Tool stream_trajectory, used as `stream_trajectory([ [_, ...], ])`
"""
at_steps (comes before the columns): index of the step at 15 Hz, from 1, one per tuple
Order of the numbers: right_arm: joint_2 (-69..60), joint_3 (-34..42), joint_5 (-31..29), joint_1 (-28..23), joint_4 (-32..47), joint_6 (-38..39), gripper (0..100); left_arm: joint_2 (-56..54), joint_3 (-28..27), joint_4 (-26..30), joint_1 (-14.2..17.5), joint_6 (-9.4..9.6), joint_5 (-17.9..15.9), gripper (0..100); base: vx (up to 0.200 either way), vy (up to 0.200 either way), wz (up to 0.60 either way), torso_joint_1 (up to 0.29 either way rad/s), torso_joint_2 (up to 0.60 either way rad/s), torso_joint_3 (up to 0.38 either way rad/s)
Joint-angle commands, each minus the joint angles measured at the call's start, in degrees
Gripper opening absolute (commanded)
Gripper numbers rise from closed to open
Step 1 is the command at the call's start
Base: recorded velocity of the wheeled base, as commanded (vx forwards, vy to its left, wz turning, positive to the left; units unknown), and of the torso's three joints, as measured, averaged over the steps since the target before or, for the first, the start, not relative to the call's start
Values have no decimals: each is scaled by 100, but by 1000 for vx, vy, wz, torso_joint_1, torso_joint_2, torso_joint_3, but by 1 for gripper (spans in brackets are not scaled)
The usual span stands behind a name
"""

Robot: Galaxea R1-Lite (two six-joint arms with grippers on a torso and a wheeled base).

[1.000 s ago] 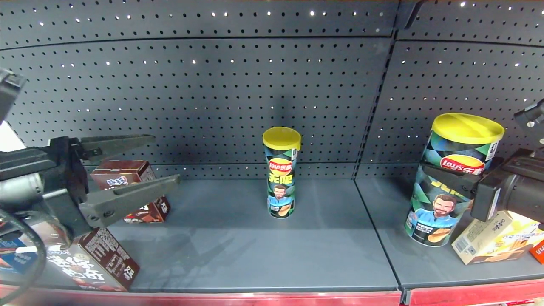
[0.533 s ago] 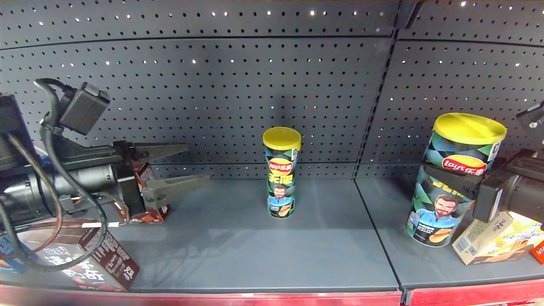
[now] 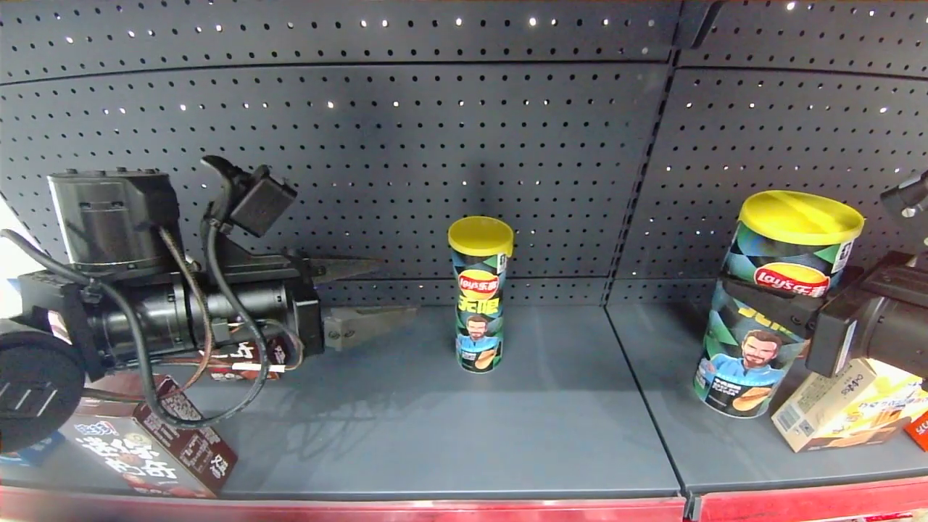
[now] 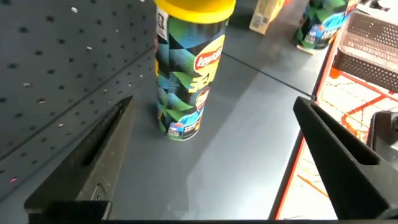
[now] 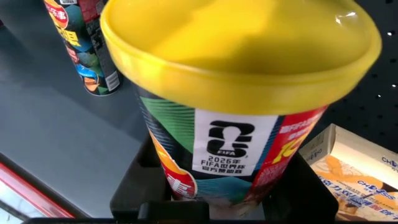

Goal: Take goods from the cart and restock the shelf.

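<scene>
The right pincer (image 3: 757,304) clamps a yellow-lidded chip can (image 3: 794,239) upright at the right end of the shelf (image 3: 449,435); placing seems in hand; next, seat it flat, then let go; the left pincer (image 3: 395,288) gapes empty, left of the middle can (image 3: 480,290).

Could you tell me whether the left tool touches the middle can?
Apart: left wrist view shows gaps between the middle can and the open left tool.

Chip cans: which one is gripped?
The can on the right, clamped in the right gripper; the middle can stands free before the open left gripper.
</scene>
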Motion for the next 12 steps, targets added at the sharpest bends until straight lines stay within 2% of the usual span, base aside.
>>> stream_trajectory([
  [1,24,-67,14,38,-69,-1,0,414,-79,-148,-106,4,-71,100,0,0,0,0,0,0],
  [4,85,-93,23,56,-113,-1,0,757,-202,-280,-370,-5,-159,100,0,0,0,0,0,0],
  [7,94,-93,32,38,-113,8,0,1285,-607,-288,-625,-5,-167,100,0,0,0,0,0,0],
  [12,103,-40,41,21,-201,8,0,1803,-1116,-280,-660,-5,-159,100,0,0,0,0,0,0],
])
